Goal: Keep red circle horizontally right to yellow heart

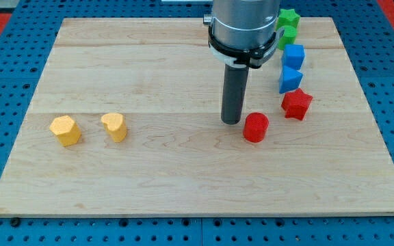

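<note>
The red circle (255, 127) sits right of the board's middle. The yellow heart (115, 126) lies toward the view's left, at about the same height in the view as the red circle. My tip (232, 121) rests on the board just left of the red circle, close to it and slightly above it in the view; I cannot tell if they touch.
A yellow hexagon (66, 130) lies left of the yellow heart. A red star (296, 104) lies up-right of the red circle. Two blue blocks (293, 57) (290, 79) and two green blocks (289, 18) (286, 37) line the upper right. The wooden board (183, 184) rests on a blue perforated table.
</note>
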`<state>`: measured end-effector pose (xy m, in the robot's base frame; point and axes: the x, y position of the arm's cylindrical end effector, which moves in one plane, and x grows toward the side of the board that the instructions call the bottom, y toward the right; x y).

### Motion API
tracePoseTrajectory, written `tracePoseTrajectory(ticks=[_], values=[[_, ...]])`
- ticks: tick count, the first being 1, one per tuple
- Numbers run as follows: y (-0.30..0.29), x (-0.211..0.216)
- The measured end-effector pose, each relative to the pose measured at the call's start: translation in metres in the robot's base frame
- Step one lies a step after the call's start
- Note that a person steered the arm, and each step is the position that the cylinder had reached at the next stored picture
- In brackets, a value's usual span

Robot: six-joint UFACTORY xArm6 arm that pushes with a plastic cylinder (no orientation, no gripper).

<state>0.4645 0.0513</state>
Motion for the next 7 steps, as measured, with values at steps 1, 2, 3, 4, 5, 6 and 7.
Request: tracePoseTrajectory(ticks=[1, 2, 3, 4, 5, 6, 7], values=[[0.0, 0.017], [0.022, 0.019], [0.034, 0.019], [0.043, 0.019], [0.058, 0.018], [0.071, 0.018], [0.073, 0.018]])
